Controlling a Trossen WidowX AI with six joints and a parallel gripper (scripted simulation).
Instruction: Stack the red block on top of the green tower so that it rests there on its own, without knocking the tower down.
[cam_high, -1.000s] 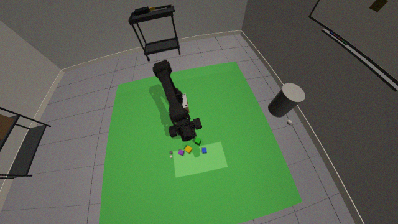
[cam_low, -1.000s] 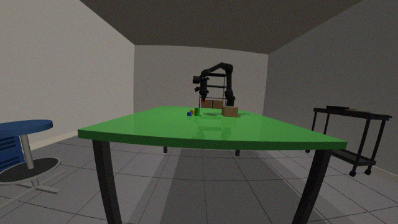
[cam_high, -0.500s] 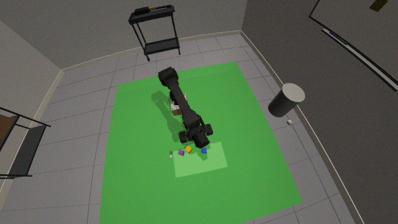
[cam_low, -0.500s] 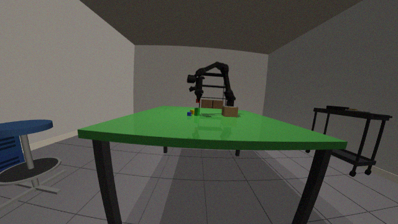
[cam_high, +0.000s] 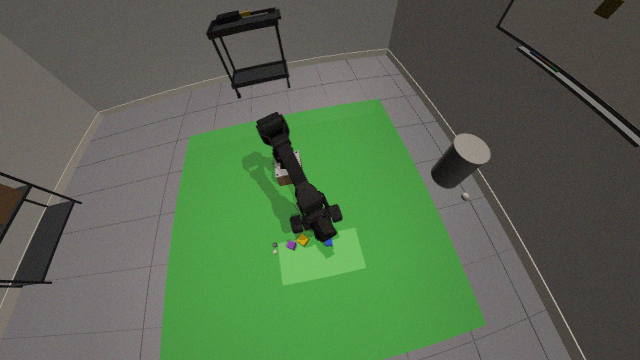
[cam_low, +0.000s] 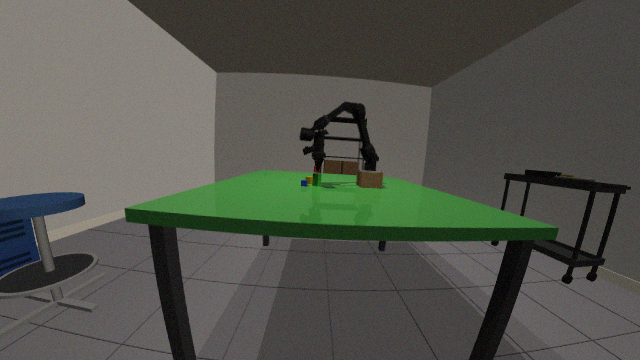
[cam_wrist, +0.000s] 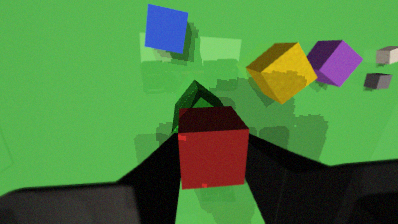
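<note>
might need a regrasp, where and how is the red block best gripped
Grip the red block on its two flat side faces, coming from straight above, as the gripper holds it now. Its faces are parallel and its underside stays free to land on the green tower.

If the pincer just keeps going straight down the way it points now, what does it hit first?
Probably the green tower: the pincer is shut on the red block, and the tower's top peeks out just past and under that block. How much gap remains is unclear. The yellow block and blue block sit off to the sides.
</note>
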